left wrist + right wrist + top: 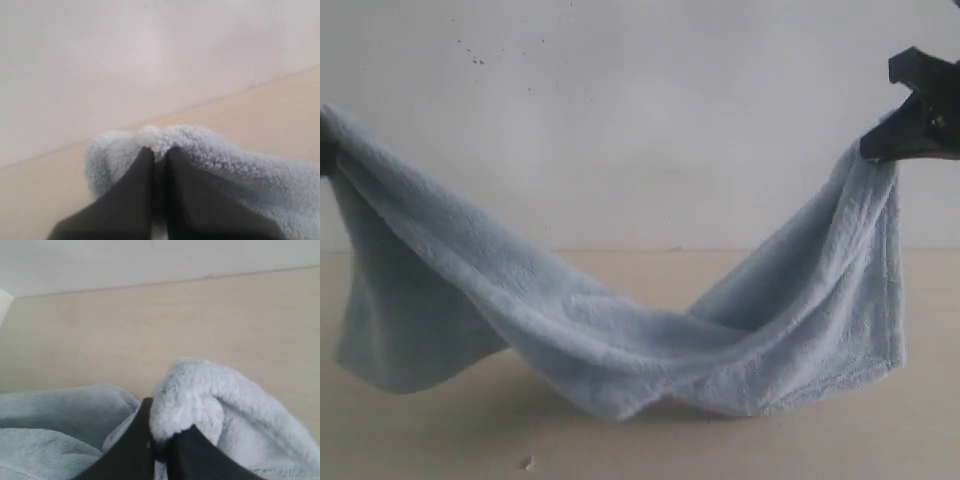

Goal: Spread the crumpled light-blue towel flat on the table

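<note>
Aloft between my two arms, the light-blue towel (620, 350) hangs like a hammock in the exterior view. Its left end rises to the frame's edge, where my left fingers (324, 160) show only as a dark sliver. Its right end is pinched in my right fingers (910, 135), high on the right. The sagging middle reaches down to the beige counter (820, 440), with the off-white wall (640, 120) behind. From the left wrist camera, the left fingers (135, 200) are closed tight on a fluffy bunch of towel edge, held above the counter. From the right wrist camera, the right fingers (137, 450) are likewise clamped on a rolled fold of the towel, and more cloth drapes away below them toward the counter.
</note>
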Available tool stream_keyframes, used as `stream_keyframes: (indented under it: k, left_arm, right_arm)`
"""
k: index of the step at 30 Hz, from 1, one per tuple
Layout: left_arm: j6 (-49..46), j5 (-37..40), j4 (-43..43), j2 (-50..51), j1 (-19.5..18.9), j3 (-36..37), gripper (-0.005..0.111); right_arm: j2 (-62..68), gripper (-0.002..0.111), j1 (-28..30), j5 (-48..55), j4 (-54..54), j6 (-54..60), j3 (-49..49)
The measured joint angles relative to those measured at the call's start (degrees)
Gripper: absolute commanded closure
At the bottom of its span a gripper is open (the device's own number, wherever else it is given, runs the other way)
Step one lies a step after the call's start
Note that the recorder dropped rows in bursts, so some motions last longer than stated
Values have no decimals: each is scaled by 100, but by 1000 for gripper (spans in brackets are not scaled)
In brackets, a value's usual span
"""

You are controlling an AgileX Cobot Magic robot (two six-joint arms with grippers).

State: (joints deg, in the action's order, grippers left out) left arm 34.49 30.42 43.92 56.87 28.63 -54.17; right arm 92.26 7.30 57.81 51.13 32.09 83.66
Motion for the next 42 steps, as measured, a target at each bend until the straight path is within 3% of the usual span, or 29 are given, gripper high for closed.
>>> stream_keyframes:
  k: [5, 9, 15, 19, 24, 27, 34, 42]
  left_arm:
    - [268, 586, 645, 11, 0, -610, 103]
    - [295, 1032, 751, 11, 0, -737, 103]
    - [-170, 2123, 714, 173, 0, -737, 103]
    - [-748, 2367, 194, 206, 0, -737, 103]
    - [-1537, 2367, -845, 290, 0, -737, 103]
    - [-1652, 2341, -950, 416, 0, -737, 103]
    - [-1521, 1913, -442, 860, 0, -737, 103]
    - [-230, 304, 268, 1826, -10, -737, 103]
  right_arm:
    - [-261, 108, 0, -425, -450, -414, 484]
    - [-560, 108, 0, -611, -1675, -924, 804]
    - [-648, 108, 0, -3, -4061, -2859, 805]
    - [-729, 108, 0, 159, -4167, -3126, 599]
    - [-778, 108, 0, 348, -3961, -2982, 256]
    - [-778, 108, 0, 373, -3999, -2960, 115]
    - [-778, 108, 0, -153, -4026, -2901, 89]
    - [-34, 108, 0, -398, -3314, -1934, 89]
